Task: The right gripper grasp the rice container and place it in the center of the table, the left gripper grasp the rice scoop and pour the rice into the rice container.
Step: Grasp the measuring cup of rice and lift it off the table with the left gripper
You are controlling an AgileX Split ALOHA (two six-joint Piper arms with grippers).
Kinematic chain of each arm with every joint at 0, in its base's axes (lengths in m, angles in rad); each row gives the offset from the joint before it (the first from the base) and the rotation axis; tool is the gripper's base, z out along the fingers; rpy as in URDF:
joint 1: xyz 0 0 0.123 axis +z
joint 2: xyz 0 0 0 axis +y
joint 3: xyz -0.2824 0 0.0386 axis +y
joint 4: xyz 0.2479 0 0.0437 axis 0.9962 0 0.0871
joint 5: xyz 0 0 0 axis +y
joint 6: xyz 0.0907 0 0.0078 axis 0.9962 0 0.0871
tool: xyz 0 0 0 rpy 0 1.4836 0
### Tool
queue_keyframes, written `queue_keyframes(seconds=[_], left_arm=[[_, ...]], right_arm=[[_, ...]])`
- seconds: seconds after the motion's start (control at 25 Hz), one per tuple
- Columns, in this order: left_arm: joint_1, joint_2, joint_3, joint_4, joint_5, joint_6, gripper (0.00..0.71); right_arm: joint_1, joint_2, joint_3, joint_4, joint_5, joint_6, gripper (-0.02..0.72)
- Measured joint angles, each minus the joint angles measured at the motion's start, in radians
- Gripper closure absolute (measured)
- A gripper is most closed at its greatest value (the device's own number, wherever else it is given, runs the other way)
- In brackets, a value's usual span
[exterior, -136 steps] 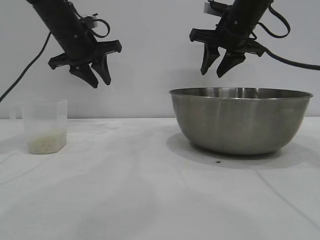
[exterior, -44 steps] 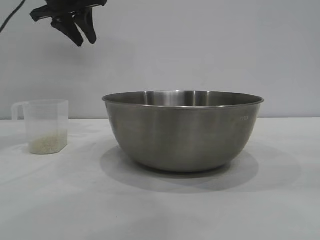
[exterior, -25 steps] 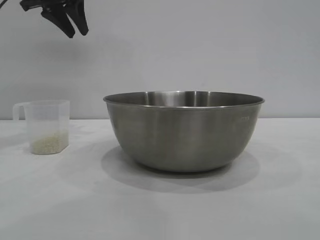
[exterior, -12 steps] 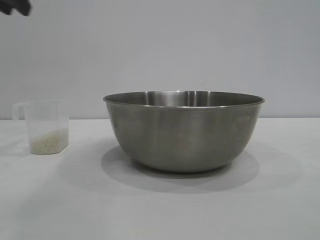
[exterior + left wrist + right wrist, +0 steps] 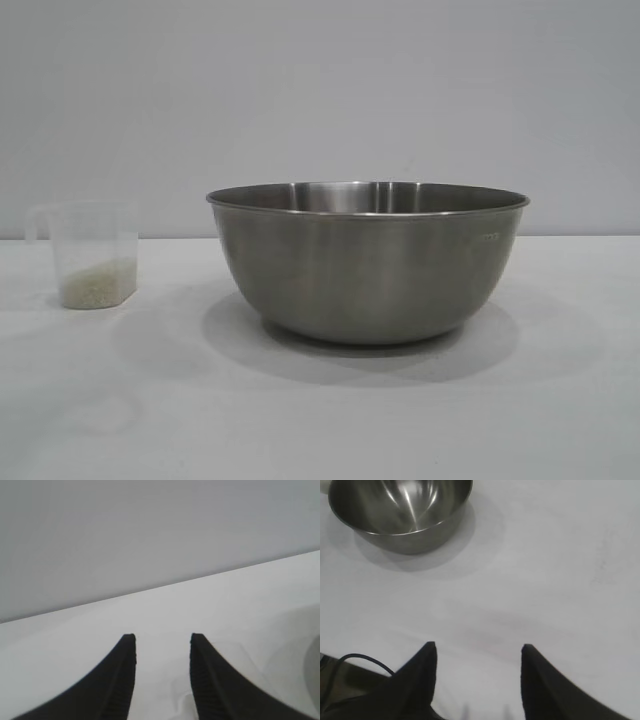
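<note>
The rice container (image 5: 367, 262), a large steel bowl, stands at the middle of the white table (image 5: 320, 420). It also shows in the right wrist view (image 5: 400, 507), empty inside. The rice scoop (image 5: 92, 253), a small translucent cup, stands at the table's left with rice (image 5: 96, 283) in its bottom. Neither arm shows in the exterior view. My left gripper (image 5: 162, 639) is open and empty with the scoop in view by its right finger. My right gripper (image 5: 479, 649) is open and empty, well away from the bowl.
A plain grey wall (image 5: 320, 100) rises behind the table. A dark cable (image 5: 350, 660) and the table's edge show in the right wrist view.
My left gripper has risen up and to the left, out of the exterior view. The bowl and the scoop have stayed where they were.
</note>
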Motion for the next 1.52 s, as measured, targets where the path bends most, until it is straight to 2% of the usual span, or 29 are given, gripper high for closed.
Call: queue_keyframes(seconds=[0.2, 0.48, 1.08, 1.48, 1.52], left_arm=[[0.0, 0.138, 0.004, 0.0, -0.004, -0.002, 0.494], [0.0, 0.232, -0.014, -0.002, -0.006, -0.002, 0.494], [0.0, 0.429, -0.24, -0.046, -0.008, -0.002, 0.494], [0.0, 0.448, -0.357, -0.019, -0.008, -0.004, 0.494], [0.0, 0.448, -0.362, -0.007, -0.008, -0.005, 0.592]], right_arm=[[0.0, 0.0, 0.0, 0.0, 0.0, 0.0, 0.345], [0.0, 0.0, 0.0, 0.0, 0.0, 0.0, 0.345], [0.0, 0.0, 0.0, 0.0, 0.0, 0.0, 0.345], [0.0, 0.0, 0.0, 0.0, 0.0, 0.0, 0.345], [0.0, 0.0, 0.0, 0.0, 0.0, 0.0, 0.345]])
